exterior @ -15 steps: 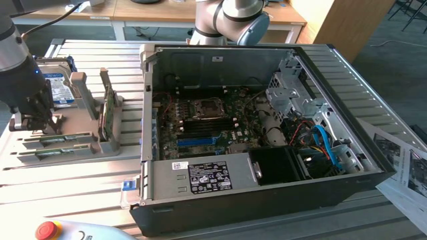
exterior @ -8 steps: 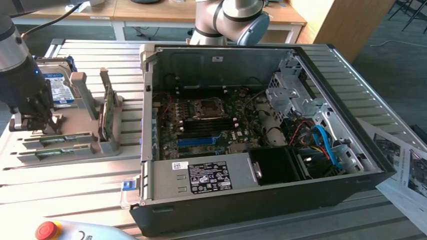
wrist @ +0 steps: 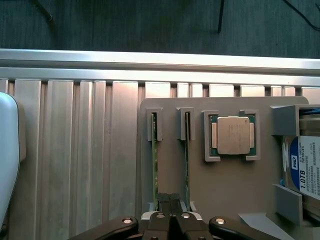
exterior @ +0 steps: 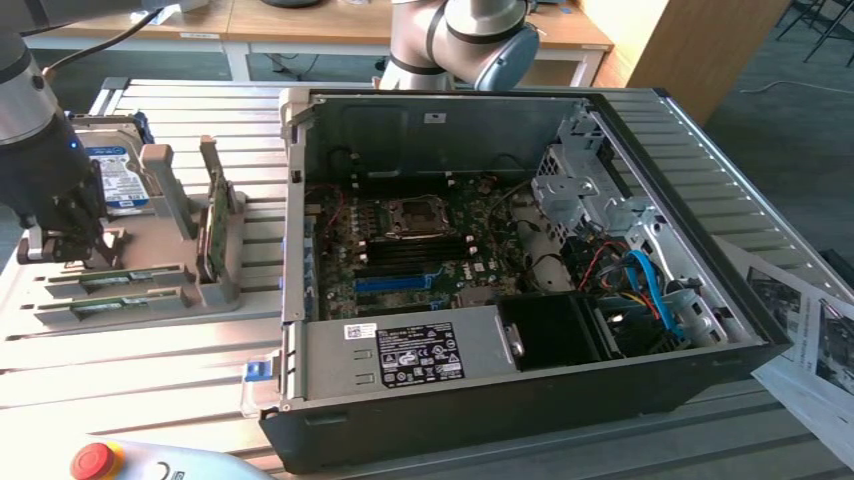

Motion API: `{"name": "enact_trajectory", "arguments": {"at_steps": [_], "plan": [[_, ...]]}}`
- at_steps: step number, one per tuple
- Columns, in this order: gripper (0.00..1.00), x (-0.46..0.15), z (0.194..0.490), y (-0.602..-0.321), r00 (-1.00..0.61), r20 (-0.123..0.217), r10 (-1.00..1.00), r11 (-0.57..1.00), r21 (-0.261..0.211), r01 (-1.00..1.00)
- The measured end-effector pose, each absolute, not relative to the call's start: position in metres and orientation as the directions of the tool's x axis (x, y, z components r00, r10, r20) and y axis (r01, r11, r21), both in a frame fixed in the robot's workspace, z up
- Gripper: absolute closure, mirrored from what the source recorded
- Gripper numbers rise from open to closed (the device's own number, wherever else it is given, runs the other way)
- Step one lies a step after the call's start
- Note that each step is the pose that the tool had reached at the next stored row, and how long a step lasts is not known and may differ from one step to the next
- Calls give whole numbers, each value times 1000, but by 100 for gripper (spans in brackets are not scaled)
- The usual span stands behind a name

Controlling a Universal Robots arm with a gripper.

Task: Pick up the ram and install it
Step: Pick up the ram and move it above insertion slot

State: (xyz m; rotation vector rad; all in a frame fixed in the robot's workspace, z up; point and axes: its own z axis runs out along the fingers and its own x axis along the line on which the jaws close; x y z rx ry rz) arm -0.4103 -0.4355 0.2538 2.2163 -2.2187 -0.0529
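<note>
Processor (wrist: 232, 135) and hard drive (wrist: 306, 170) beside ram (wrist: 187, 165)

Bright light glints off a ribbed aluminium workbench (exterior: 134, 370) in a room with dark grey carpet (exterior: 774, 100). Behind it stand light wooden desks (exterior: 294, 25) on white legs, with a tall wooden panel (exterior: 694, 50) at the exterior view's right.

Lab; robot arm (exterior: 461, 40), opened PC case (exterior: 534, 400)

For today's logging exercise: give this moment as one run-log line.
end effector: shut | where: over holder, by two ram sticks | sticks: in slots | computer case: open
</note>
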Motion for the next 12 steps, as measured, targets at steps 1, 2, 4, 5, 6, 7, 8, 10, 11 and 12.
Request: {"name": "enact_trajectory", "arguments": {"at_steps": [1,2,4,5,6,7,8,10,11,12], "plan": [[89,-410,254,-436,-1,-20,-1000,1,27,-1000],[89,-410,254,-436,-1,-20,-1000,1,28,-1000],[89,-410,253,-436,-1,-20,-1000,1,27,-1000],[89,-410,253,-436,-1,-20,-1000,1,27,-1000],[89,-410,252,-436,-1,-20,-1000,1,28,-1000],[89,-410,251,-436,-1,-20,-1000,1,28,-1000],[89,-410,250,-436,-1,-20,-1000,1,27,-1000],[89,-410,248,-436,-1,-20,-1000,1,27,-1000],[89,-410,247,-436,-1,-20,-1000,1,27,-1000],[89,-410,245,-436,-1,-20,-1000,1,28,-1000]]}}
